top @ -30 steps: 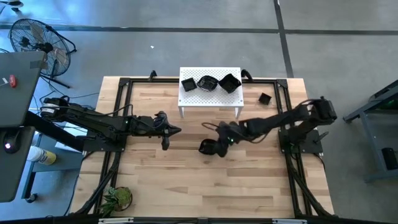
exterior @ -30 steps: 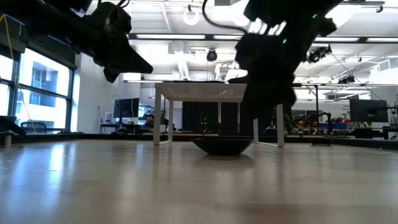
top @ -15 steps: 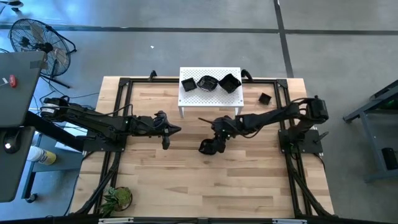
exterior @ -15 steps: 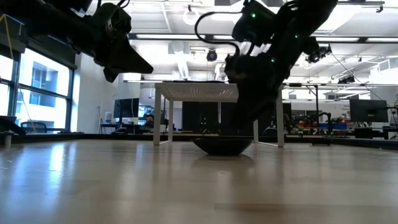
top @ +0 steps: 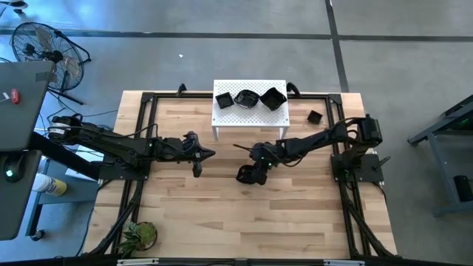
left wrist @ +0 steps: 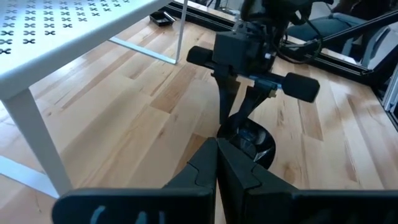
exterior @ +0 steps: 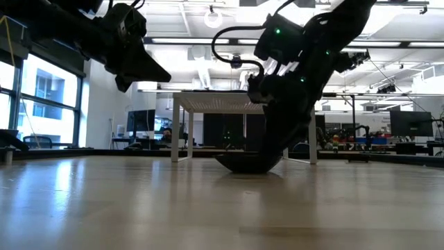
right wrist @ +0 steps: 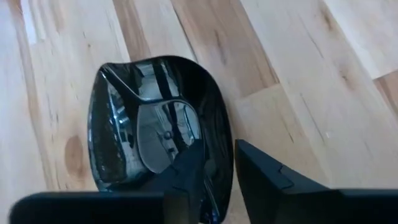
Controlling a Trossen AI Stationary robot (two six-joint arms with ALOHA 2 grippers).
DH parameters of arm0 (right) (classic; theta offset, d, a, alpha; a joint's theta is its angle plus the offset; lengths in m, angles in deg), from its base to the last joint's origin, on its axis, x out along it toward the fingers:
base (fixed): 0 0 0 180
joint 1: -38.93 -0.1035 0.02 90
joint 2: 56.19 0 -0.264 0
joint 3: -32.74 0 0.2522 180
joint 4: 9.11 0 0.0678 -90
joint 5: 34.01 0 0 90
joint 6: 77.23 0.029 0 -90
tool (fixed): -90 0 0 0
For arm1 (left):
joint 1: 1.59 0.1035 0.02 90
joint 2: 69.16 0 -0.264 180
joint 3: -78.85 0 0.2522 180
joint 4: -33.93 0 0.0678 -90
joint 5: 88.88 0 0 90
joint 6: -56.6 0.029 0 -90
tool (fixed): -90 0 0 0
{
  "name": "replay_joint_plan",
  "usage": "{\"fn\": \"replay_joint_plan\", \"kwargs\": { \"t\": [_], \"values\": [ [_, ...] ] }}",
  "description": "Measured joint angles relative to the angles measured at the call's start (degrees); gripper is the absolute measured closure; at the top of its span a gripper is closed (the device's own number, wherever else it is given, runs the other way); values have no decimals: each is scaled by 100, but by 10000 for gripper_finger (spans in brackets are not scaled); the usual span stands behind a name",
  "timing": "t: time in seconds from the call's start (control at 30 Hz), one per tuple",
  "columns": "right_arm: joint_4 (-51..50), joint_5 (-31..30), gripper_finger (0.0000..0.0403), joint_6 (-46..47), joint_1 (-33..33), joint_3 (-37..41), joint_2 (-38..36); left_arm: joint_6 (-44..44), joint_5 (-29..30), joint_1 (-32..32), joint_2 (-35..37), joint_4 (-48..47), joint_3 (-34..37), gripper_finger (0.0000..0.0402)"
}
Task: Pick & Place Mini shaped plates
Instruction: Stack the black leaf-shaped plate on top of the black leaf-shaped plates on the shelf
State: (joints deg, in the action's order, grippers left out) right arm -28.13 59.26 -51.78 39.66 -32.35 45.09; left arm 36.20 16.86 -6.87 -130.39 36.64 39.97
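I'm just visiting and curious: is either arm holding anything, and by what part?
The right gripper pinches the rim of a black plate lying on the table; whether it is clamped, I can't tell. The left gripper holds nothing.

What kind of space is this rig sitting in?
Most likely a robotics lab or open workshop: bare concrete floor, a standing fan beside the wooden table, and rows of monitors under exposed ceiling lights in the low view.

Glossy black is shown on the mini shaped plates; white, patterned with small perforations, on the stand; pale banded wood on the table.
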Motion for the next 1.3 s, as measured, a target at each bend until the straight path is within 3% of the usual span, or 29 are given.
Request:
{"fn": "replay_joint_plan", "kwargs": {
  "t": [0.3, 0.57, 0.8, 1.03, 1.3],
  "values": [
    [-39, 20, 396, -3, 0, 2, -38, -88, -2, 0, 0, -11, 0, 401],
    [-48, 121, 400, -2, -2, 2, -669, -77, -2, 2, 0, -44, 0, 401],
    [-609, 411, 400, 492, -2, -26, -1871, -110, -4, 0, 0, -202, 0, 401],
    [-2097, -440, 399, 234, 474, -1406, -2487, -104, 0, 0, 0, -300, 0, 401],
    [-3040, -3, 400, -1252, 2153, -3182, -1760, -88, 62, 1, 0, -299, 0, 401]
  ]
}}
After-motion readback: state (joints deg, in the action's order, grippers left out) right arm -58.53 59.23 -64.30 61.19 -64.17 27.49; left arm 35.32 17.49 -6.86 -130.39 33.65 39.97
